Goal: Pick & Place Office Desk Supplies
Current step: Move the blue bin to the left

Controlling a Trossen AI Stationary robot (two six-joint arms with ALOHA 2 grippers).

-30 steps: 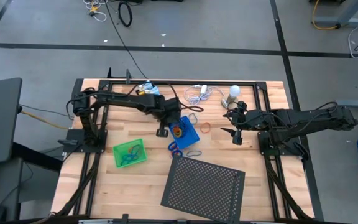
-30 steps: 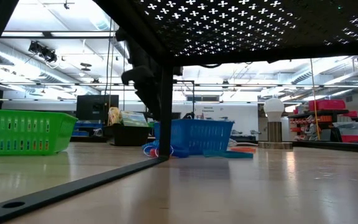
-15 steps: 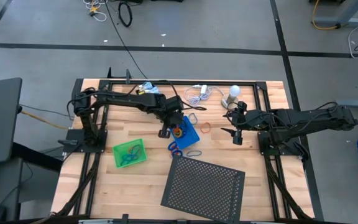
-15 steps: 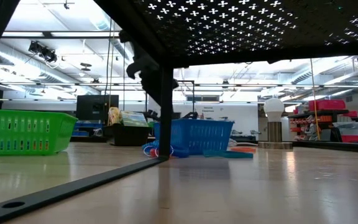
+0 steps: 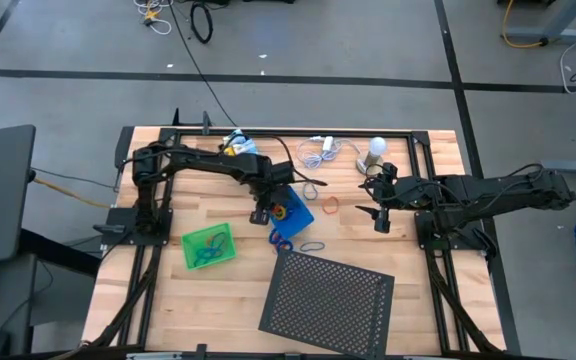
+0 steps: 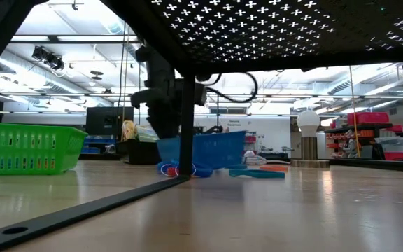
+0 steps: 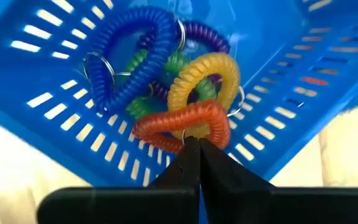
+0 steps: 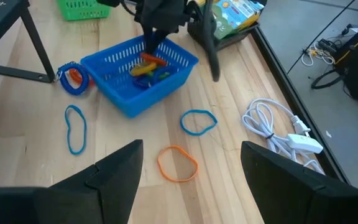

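1. The left gripper (image 7: 194,163) is closed, its two dark fingers pressed together with no gap, the tips right at the wall of the blue tray (image 7: 303,74).
2. Whether the tips actually pinch the tray's wall or the red coil (image 7: 182,123) is hard to tell; the coil lies touching or just beyond them.
3. In the low view the blue tray (image 6: 201,150) sits tilted, its side near the gripper lower than its far side.
4. Beyond the fingertips, inside the tray, lie a yellow coil (image 7: 204,78), a blue coil (image 7: 138,56) and green and purple coils tangled under them (each with a metal ring).
5. The right gripper (image 8: 191,180) hangs wide open and empty, well apart from the tray.
6. Just ahead of it on the table lie an orange loop (image 8: 178,163) and a blue loop (image 8: 198,122); another blue loop (image 8: 74,129) lies farther off, beside the tray.
7. The green tray (image 5: 208,246) sits on the left gripper's side, apart from the blue tray.
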